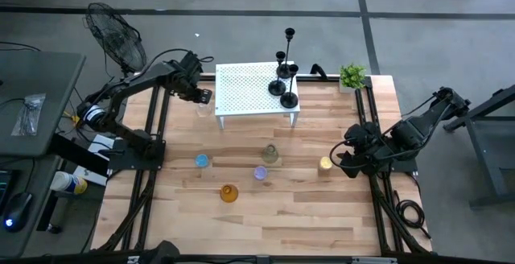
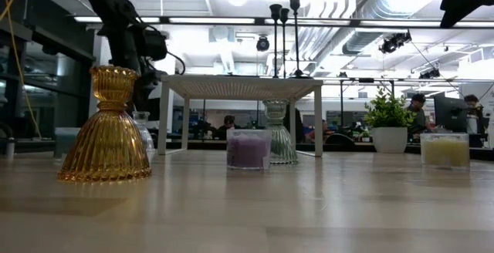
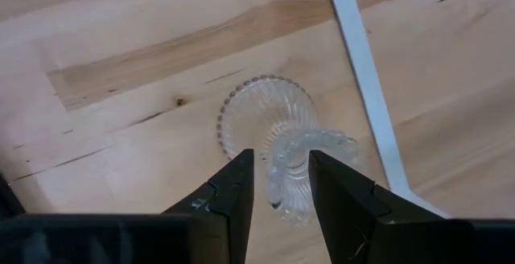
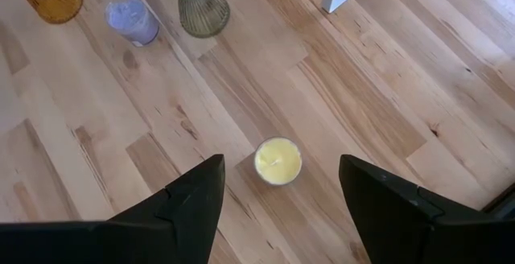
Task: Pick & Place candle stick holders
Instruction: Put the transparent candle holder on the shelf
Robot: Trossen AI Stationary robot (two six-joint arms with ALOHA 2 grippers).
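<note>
A clear ribbed glass holder (image 3: 269, 123) stands on its round base on the wooden table, beside the left leg (image 3: 364, 71) of the white perforated stand (image 1: 249, 91). My left gripper (image 3: 280, 163) points down over it, partly open, one finger on each side of its upper cup (image 3: 322, 142). Three slim black candlesticks (image 1: 286, 75) stand on the stand's right end. Blue (image 1: 201, 161), amber (image 1: 229, 192), purple (image 1: 260, 173) and green-grey (image 1: 270, 154) glass holders stand mid-table. My right gripper (image 4: 278, 175) hangs open above the yellow holder (image 4: 278, 161), clear of it. My left gripper comes at the clear holder from above, its fingers (image 3: 241, 185) on either side of the narrow upper part (image 3: 290, 179). I cannot tell whether they touch the glass. The holder stands upright on the table.
A small green potted plant (image 1: 352, 76) stands at the table's far right corner. A black fan (image 1: 117, 35) is off the table at the far left. Black frame rails (image 1: 149, 183) run along both side edges. The nearest strip of the table is bare wood (image 1: 265, 224).
</note>
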